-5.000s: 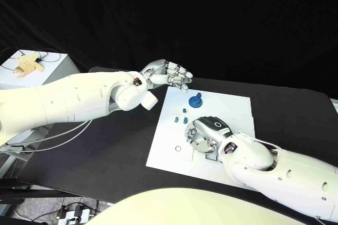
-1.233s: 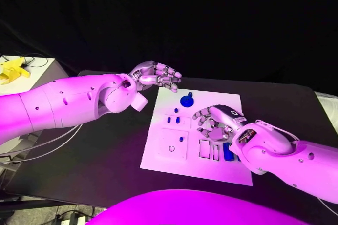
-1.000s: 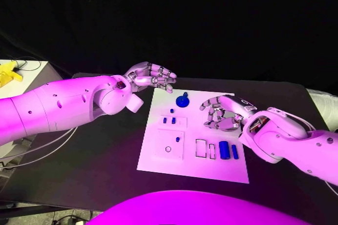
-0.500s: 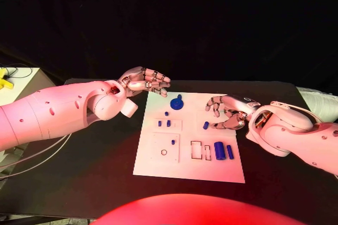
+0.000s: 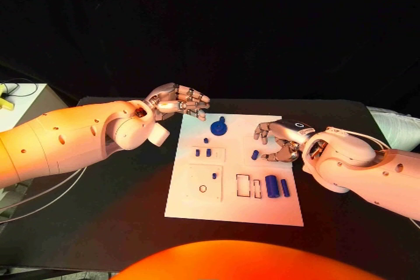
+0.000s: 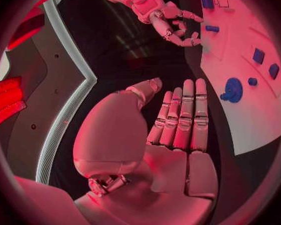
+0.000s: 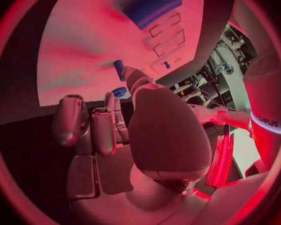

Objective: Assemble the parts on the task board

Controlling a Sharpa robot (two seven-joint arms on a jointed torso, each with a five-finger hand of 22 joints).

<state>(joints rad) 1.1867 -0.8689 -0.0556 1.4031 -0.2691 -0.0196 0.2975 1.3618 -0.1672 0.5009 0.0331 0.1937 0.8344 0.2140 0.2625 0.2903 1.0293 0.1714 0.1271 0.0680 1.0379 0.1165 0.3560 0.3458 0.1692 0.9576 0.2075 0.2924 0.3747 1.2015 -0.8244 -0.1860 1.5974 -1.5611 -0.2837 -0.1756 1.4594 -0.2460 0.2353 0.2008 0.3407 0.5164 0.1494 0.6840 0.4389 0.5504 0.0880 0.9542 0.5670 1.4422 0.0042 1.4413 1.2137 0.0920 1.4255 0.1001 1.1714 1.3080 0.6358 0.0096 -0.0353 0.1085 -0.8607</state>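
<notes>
The task board (image 5: 236, 195) lies flat at the middle of the black table (image 5: 114, 195). The left robot hand (image 5: 179, 101) hovers off the board's far left corner, fingers apart, holding nothing. The right robot hand (image 5: 281, 140) sits over the board's right edge, fingers curled loosely apart, empty, beside a small blue peg (image 5: 255, 154). A round blue knob (image 5: 218, 129) stands near the far edge. Two blue cylinders (image 5: 277, 187) lie side by side toward the near right.
</notes>
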